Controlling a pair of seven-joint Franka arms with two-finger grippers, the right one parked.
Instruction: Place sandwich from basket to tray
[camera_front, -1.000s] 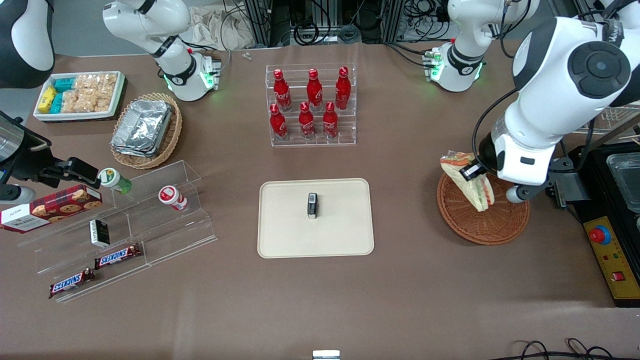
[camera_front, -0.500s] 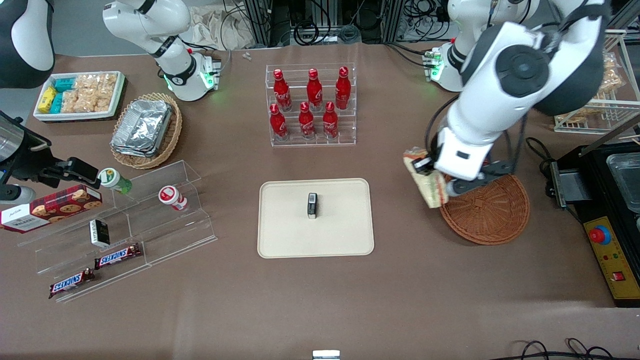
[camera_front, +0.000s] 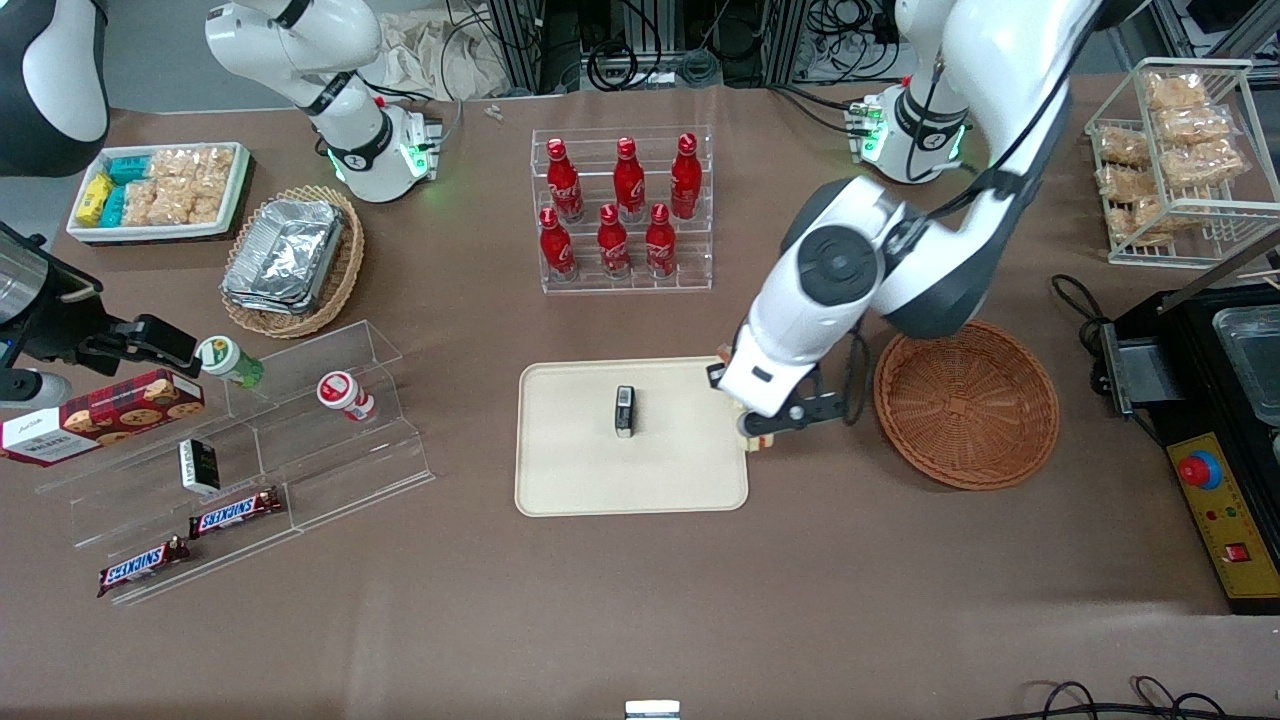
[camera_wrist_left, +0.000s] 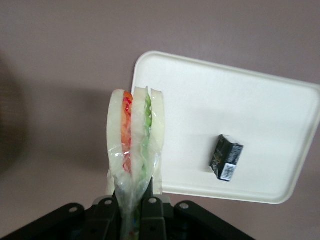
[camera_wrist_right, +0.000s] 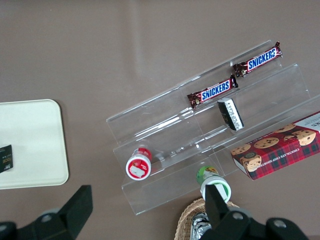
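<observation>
Sandwich (camera_wrist_left: 134, 135) in clear wrap hangs pinched between the fingers of the left arm's gripper (camera_wrist_left: 134, 205), the jaws clenched on its narrow end so the pale bread and the orange, red and green filling layers stand on edge. In the front view the gripper (camera_front: 757, 425) is still high over the edge of the cream tray (camera_front: 570, 480) nearest the reddish-brown wicker basket (camera_front: 966, 403), which holds nothing. The arm's own body hides nearly all of the sandwich from the front camera.

From the wrist camera the sandwich lines up with the tray's rim (camera_wrist_left: 150, 57) rather than its middle — part of it looks to be over the brown table (camera_front: 640, 620).

A small black packet (camera_front: 624, 411) already lies near the tray's centre, well apart from the sandwich.

Risks, as a judgement:
- Letting go here could drop the sandwich across the rim, so it tips off onto the table or rests half on, half off.
- The grip is only on the thin end and the wrap — the wedge could swing or slide out if the arm moves sharply.
- Set down on its edge, the tall wedge would likely topple; toward the centre it might land on the packet.
- Carrying it too far inward risks nudging that packet.
</observation>
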